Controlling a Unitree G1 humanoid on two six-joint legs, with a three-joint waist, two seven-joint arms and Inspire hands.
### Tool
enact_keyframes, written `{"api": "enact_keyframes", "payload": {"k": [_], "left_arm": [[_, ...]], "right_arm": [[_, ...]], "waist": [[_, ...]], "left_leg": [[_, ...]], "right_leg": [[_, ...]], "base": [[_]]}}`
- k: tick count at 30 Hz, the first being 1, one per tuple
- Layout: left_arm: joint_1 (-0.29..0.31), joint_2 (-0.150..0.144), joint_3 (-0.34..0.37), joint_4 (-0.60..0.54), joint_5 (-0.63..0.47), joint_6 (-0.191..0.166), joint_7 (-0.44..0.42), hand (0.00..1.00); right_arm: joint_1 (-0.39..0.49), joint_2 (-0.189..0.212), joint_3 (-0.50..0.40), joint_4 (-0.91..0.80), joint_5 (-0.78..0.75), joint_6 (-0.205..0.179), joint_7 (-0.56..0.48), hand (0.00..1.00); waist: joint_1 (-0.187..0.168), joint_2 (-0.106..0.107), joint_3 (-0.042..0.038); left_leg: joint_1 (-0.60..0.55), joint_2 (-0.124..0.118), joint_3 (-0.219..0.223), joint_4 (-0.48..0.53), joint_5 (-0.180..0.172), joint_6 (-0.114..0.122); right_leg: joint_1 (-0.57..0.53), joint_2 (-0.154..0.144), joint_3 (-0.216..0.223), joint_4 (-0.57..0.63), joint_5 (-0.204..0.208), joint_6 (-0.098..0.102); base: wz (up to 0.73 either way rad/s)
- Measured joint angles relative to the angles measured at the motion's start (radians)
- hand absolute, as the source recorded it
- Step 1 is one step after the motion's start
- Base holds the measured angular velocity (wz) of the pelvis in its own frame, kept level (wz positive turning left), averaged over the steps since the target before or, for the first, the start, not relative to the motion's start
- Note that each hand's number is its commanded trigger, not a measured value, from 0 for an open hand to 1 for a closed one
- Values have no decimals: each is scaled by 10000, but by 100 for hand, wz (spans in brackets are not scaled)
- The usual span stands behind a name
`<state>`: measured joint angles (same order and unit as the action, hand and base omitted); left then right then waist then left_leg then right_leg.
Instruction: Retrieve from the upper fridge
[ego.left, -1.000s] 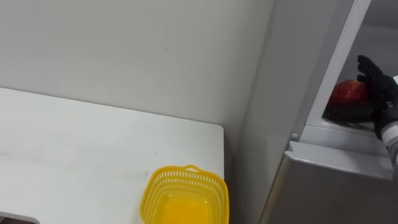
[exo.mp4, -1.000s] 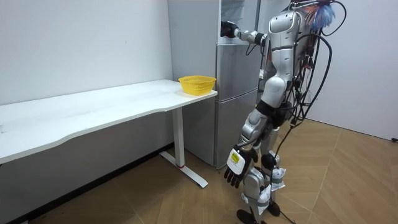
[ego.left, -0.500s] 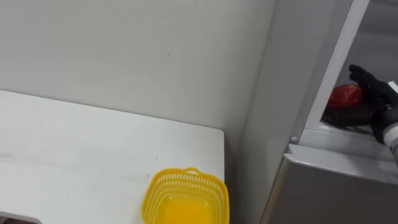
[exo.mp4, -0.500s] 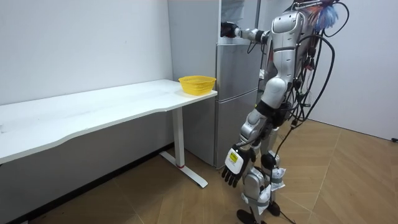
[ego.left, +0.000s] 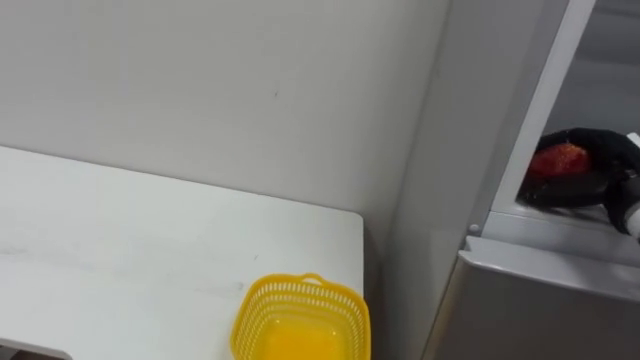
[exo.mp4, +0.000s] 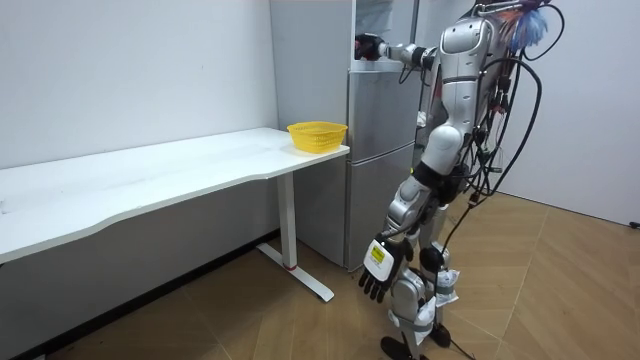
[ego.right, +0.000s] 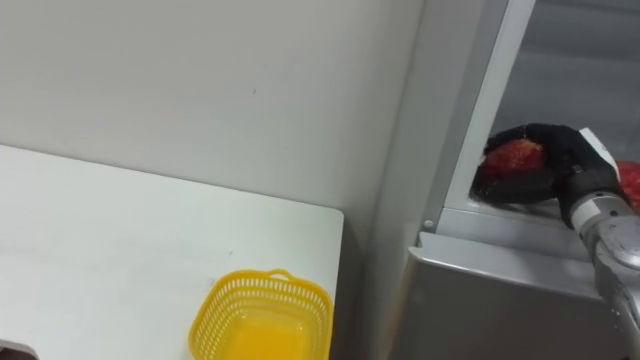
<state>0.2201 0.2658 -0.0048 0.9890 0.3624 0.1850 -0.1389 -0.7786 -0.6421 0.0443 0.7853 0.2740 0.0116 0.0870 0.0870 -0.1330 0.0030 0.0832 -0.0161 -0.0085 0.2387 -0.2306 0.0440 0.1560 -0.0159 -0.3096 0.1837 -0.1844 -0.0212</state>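
Observation:
A red round fruit (ego.left: 556, 160) lies on the shelf of the open upper fridge compartment (ego.left: 600, 60), at the right of the eye views. My right hand (ego.right: 556, 150) reaches in from the right; its black fingers curl over the top of the fruit (ego.right: 514, 156) and the thumb lies below it. In the room view I stand in front of the grey fridge (exo.mp4: 380, 160) with my right hand (exo.mp4: 367, 46) raised into its top compartment. My left hand (exo.mp4: 377, 277) hangs by my leg with relaxed fingers.
A yellow mesh basket (ego.left: 300, 320) stands empty at the right end of the white table (ego.left: 120, 240), beside the fridge. The shut lower fridge door (ego.left: 540, 300) lies below my arm. Another red thing (ego.right: 629, 186) shows at the shelf's right edge.
My right hand's fingers, straight and raised beside the fruit a second ago, have curled down over it. The left hand hangs still by the leg.

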Motion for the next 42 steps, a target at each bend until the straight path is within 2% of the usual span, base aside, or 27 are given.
{"api": "enact_keyframes", "payload": {"k": [4, 12, 15, 19, 22, 24, 25, 30, 32, 34, 35, 39, 41, 42], "left_arm": [[-75, 21, -6, -7, 0, -3, 24, 0], [-140, 169, -96, -12, -32, -35, 29, 0], [-142, 185, -115, 18, -31, -37, 29, 0], [-161, 184, -161, 44, -22, -39, 27, 0], [-253, 184, -187, 44, 11, -42, 28, 0], [-327, 183, -190, 61, 6, -79, 30, 0], [-363, 177, -187, 119, 6, -132, 50, 0], [-360, 20, -196, 123, -9, -130, 254, 0], [-371, -76, -196, 94, -24, -168, 342, 0], [-361, -114, -198, 49, -15, -264, 463, 0], [-340, -122, -198, 41, -22, -325, 487, 0], [-308, -130, -193, 42, -25, -375, 532, 0], [-243, -130, -205, 64, -51, -405, 696, 0], [-245, -158, -209, 139, -58, -416, 751, 0]], "right_arm": [[-9, -34, 42, -37, -100, 17, 27, 100], [-37, -26, 247, -449, -832, 115, -203, 100], [-26, 14, 343, -713, -1166, 116, -422, 100], [71, 213, 343, -1116, -1624, 121, -650, 100], [172, 425, 297, -1430, -1733, 112, -990, 100], [302, 455, 274, -1798, -1853, 129, -1110, 100], [579, 491, 135, -2169, -1939, 128, -1236, 100], [1715, 963, -469, -3975, -2464, 232, -1935, 100], [2014, 1068, -477, -4527, -2622, 233, -2110, 100], [2293, 1100, -469, -4937, -2736, 235, -2336, 100], [2470, 1183, -468, -5214, -2825, 236, -2518, 100], [3093, 1493, -479, -6075, -2940, 250, -3200, 100], [3557, 1745, -473, -6714, -3320, 250, -3589, 100], [3789, 1929, -477, -7053, -3648, 220, -3821, 100]], "waist": [[-7, -85, 18], [5, -87, 5], [3, -25, -20], [3, 167, -101], [-9, 313, -61], [-39, 334, -49], [-39, 387, -35], [-67, 463, -109], [-122, 538, -114], [-101, 544, -114], [-50, 540, -116], [-84, 550, -109], [-87, 560, -102], [-106, 607, -71]], "left_leg": [[-1, -1, 15, -4, -1, 1], [-47, 17, 103, -5, -1, -2], [-79, 20, 168, 1, 2, -2], [-50, 25, 284, -4, 4, 1], [-18, 29, 330, -5, 4, 2], [-29, 37, 334, -8, 3, 2], [-40, 39, 330, -10, 2, 0], [-40, 40, 352, -25, 1, 2], [-25, 37, 399, -48, 2, 3], [-17, 47, 471, -94, 2, 3], [-14, 67, 555, -138, 5, 0], [-6, 67, 623, -165, 8, 1], [5, 66, 641, -178, 8, 2], [12, 65, 661, -178, 7, 3]], "right_leg": [[-3, 3, 28, 4, 0, 0], [-103, 8, 80, 16, 1, -1], [-154, 2, 102, 29, 3, -4], [-170, 8, 311, 27, 9, -15], [-149, 4, 328, 27, 10, -17], [-156, 6, 317, 26, 17, -28], [-166, 7, 314, 21, 18, -29], [-194, 9, 337, 19, 18, -29], [-200, 9, 353, 21, 18, -29], [-234, 23, 444, 26, 18, -29], [-289, 44, 575, 25, 19, -32], [-322, 48, 655, 24, 28, -47], [-343, 61, 734, 23, 29, -49], [-349, 63, 765, 24, 30, -50]], "base": [[-1], [-4], [-7], [-8], [-3], [0], [0], [0], [-5], [-11], [-18], [-7], [-7], [-8]]}}
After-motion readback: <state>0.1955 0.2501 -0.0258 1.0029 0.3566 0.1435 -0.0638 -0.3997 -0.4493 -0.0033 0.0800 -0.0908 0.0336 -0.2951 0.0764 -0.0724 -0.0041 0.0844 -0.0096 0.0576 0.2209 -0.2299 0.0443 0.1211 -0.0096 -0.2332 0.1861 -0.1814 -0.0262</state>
